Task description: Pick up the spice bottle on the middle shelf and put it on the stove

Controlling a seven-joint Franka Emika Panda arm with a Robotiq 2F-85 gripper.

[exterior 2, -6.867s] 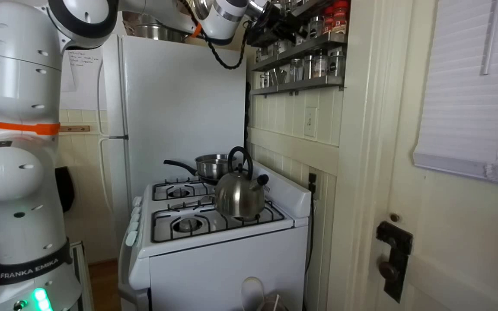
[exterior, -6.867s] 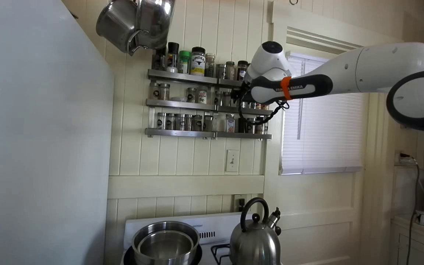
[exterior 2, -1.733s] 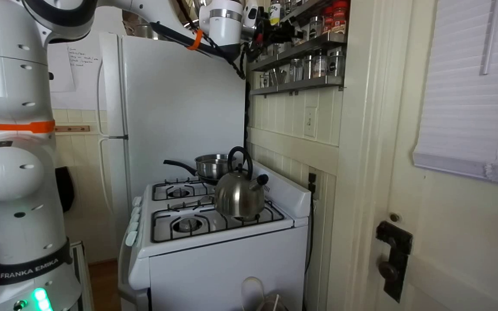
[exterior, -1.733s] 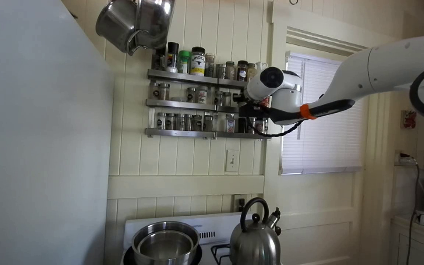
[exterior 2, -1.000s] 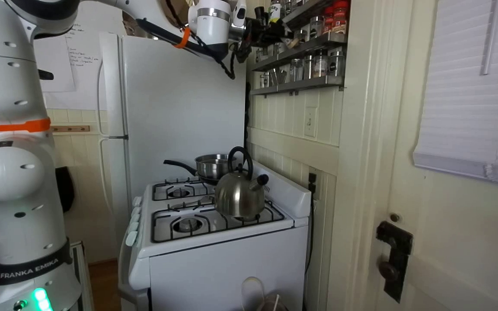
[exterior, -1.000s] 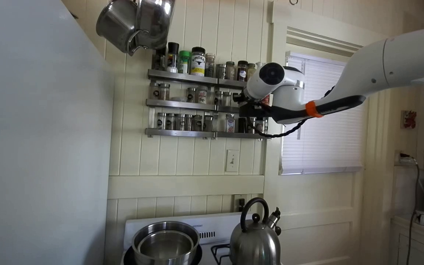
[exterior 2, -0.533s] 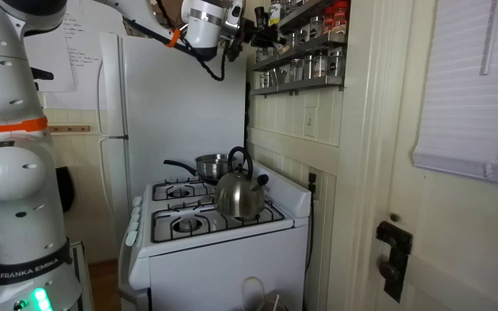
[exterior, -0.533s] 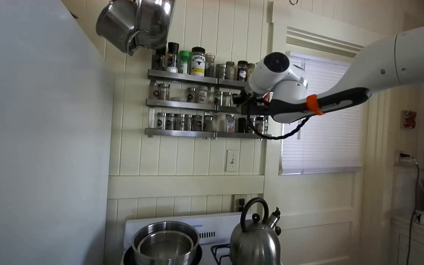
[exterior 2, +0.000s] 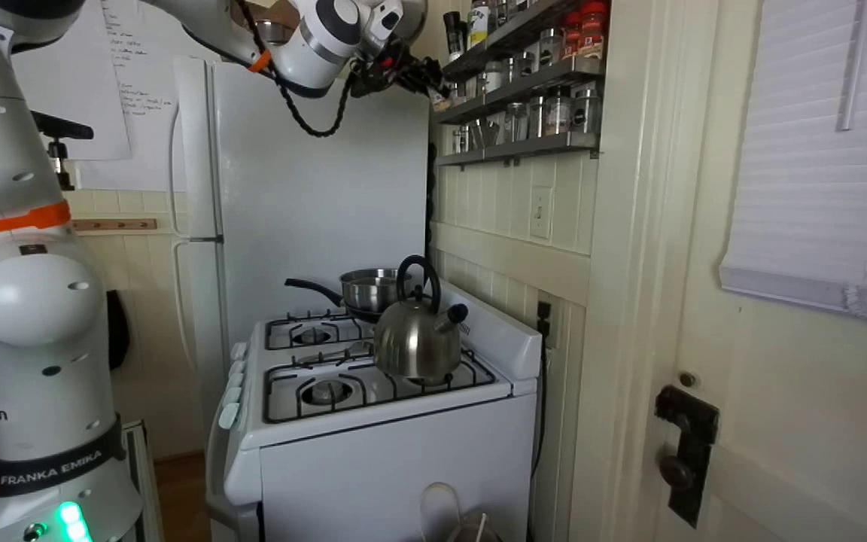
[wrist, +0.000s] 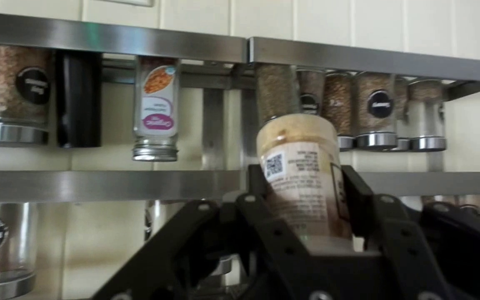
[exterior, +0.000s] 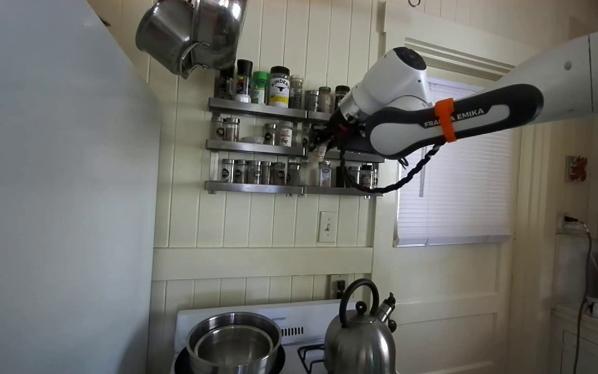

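1. Gripping a small, pale spice bottle [wrist: 302, 166]: clasped from opposite sides by the two fingers [wrist: 358, 187] of the end effector [wrist: 306, 181].
2. Lying lengthwise between those fingers, with the long axis running roughly outward from the end effector and one rounded end reaching past the fingers. Printed upside down in the wrist view, matching the jars [wrist: 375, 110] on the rack [wrist: 369, 59] behind; so probably held base outward. Too dark near the wrist to make out a lid.
3. Seen tilted in an exterior view, in front of the rack and close to the middle shelf [exterior: 255, 148]. Apparently off that shelf; cannot judge the gap.
4. Well below both bottle and end effector, in both exterior views: the white stove [exterior 2: 396, 433]. Set near its back panel [exterior 2: 505, 331], a kettle [exterior 2: 417, 342] and, apart from it, a pan [exterior 2: 368, 288].
5. Judged from this: fetching done, carrying next. Likely to need a path away from the rack, then down, perhaps to a front burner [exterior 2: 328, 391]. For setting upright, best to swing the fingers toward straight down, bringing the bottle directly beneath the end effector. Possible trouble: bumping shelf or kettle.
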